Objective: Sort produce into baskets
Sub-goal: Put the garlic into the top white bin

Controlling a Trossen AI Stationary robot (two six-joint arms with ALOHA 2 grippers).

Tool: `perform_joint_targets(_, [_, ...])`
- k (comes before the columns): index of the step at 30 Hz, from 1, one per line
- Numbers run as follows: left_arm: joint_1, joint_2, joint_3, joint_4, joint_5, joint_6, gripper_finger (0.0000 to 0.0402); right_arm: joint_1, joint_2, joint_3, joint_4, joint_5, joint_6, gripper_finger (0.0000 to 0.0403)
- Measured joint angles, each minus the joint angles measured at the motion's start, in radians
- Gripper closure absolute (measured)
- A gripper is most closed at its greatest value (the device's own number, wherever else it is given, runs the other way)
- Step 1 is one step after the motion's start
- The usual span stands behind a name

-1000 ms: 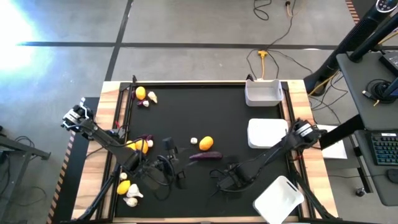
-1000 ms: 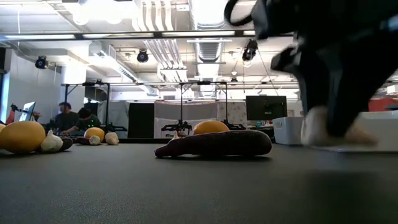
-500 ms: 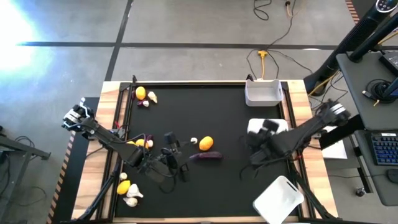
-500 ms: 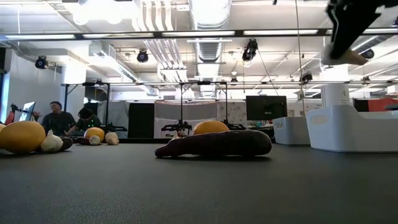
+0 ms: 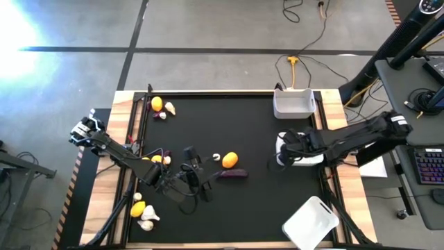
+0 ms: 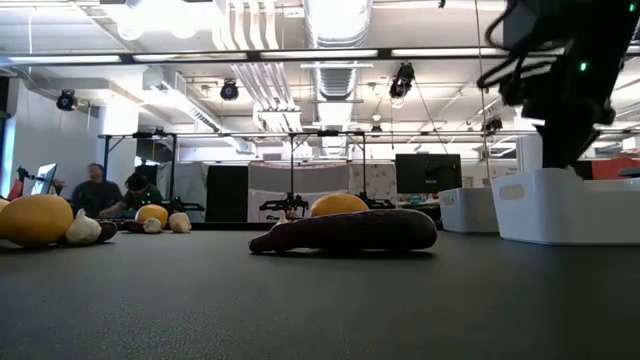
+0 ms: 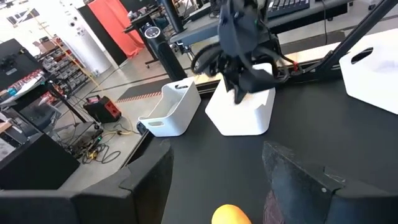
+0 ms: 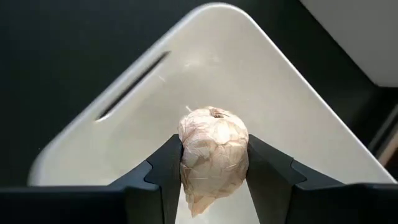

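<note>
Floor: you see grey concrete (image 5: 208, 28) across the top of the high view, crossed by dark lines.
Cable: a yellow cord (image 5: 294, 66) lies upper centre of that view.
Desk: a keyboard (image 5: 431, 167) sits at the right edge.
Ceiling: in the low view you see ducts (image 6: 335, 25) along the top.
People: two people (image 6: 112, 190) sit at far left.
Monitor: a dark screen (image 6: 427, 172) stands right of centre.

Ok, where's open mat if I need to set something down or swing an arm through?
Free: the black mat between the lemon-and-garlic cluster at the far left corner and the far basket, and the near stretch between the eggplant and the tilted basket. Crowded: the left edge around the left end effector.
</note>
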Motion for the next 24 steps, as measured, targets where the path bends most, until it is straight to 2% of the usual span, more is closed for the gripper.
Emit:
perform_joint_targets(6, [0.0,0.001,0.0,-0.001,0.0,0.0,0.0171,-0.079,0.02,-0.065,0.061,0.004,-0.041,0.0251])
perform_joint_targets(11, [0.001,0.001,0.0,-0.001,0.0,0.0,0.0171,-0.098,0.041,-0.07,0.078,0.019,-0.056,0.0215])
perform_joint_targets(18, [0.001,0.001,0.0,-0.002,0.0,0.001,0.0171,-0.098,0.047,-0.026,0.097,0.018,-0.106,0.0162])
perform_joint_targets(24, [0.001,0.001,0.0,-0.001,0.0,0.004,0.0171,-0.097,0.047,0.02,0.199,-0.045,-0.141,0.0142])
